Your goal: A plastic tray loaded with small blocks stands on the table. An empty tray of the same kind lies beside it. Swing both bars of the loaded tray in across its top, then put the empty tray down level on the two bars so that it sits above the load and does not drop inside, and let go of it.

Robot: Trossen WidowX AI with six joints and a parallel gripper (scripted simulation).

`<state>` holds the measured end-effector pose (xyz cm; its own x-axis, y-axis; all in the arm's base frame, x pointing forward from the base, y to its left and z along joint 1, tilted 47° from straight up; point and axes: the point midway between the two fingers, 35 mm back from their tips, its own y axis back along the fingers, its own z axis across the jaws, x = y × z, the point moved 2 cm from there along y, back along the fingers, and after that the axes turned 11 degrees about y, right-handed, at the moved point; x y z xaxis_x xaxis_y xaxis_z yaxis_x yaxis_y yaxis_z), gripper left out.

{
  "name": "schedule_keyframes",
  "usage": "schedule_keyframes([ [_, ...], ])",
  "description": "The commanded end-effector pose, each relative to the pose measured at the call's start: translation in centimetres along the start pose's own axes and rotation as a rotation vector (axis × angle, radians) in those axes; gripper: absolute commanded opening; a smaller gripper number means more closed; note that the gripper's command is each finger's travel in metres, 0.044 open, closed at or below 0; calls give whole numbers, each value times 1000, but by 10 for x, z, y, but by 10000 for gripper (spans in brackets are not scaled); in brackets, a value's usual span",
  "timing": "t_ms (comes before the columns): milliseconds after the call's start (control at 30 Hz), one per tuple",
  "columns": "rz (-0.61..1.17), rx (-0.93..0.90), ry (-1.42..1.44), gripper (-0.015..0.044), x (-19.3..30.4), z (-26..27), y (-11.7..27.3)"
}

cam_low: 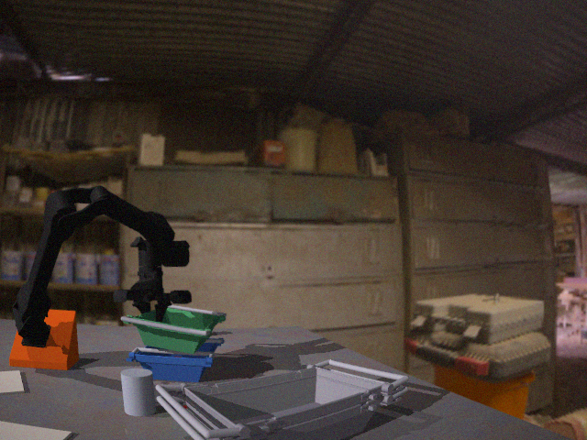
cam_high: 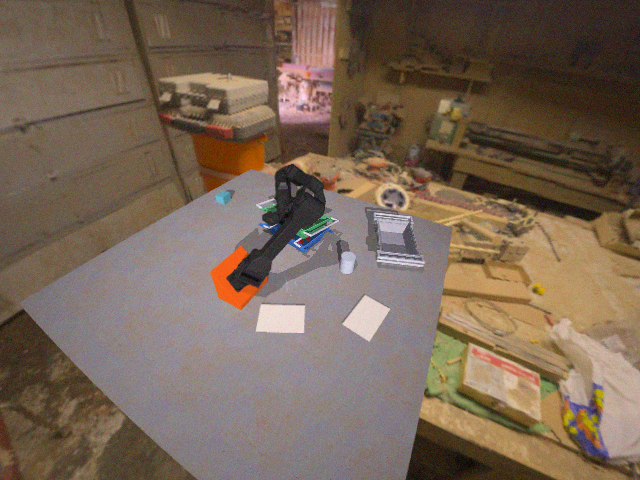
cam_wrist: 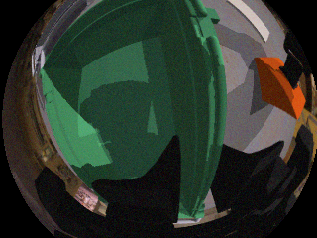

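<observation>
The loaded blue tray (cam_high: 307, 249) (cam_low: 175, 367) stands on the table, with a bit of red load (cam_high: 305, 241) showing. One of its white bars (cam_low: 156, 351) lies along the rim; whether both bars are in across its top is hidden by the green tray and the arm. The empty green tray (cam_high: 316, 226) (cam_low: 175, 336) (cam_wrist: 119, 109) is over it, tilted down to the right in the exterior view, its lower right bottom close to the blue tray; contact cannot be told. My gripper (cam_low: 152, 311) (cam_wrist: 185, 138) is shut on the green tray's side wall, one finger inside and one outside.
A grey tray (cam_high: 409, 240) (cam_low: 265, 390) with bars at its ends and a pale cylinder (cam_high: 347, 262) (cam_low: 138, 392) stand nearby. Two white cards (cam_high: 280, 317) (cam_high: 366, 317) lie in front. A cyan cube (cam_high: 223, 196) is at the far left. The orange block (cam_low: 61, 331) (cam_wrist: 277, 86) is at the arm's base.
</observation>
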<state>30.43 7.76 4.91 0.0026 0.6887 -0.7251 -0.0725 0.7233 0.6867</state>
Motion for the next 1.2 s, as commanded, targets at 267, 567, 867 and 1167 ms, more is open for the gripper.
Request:
schedule_keyframes([
  [267,4,23,15,0,1,-3,-4],
  [567,4,23,15,0,1,-3,-4],
  [867,4,23,15,0,2,-4,-8],
  [1167,4,23,15,0,3,-5,-12],
])
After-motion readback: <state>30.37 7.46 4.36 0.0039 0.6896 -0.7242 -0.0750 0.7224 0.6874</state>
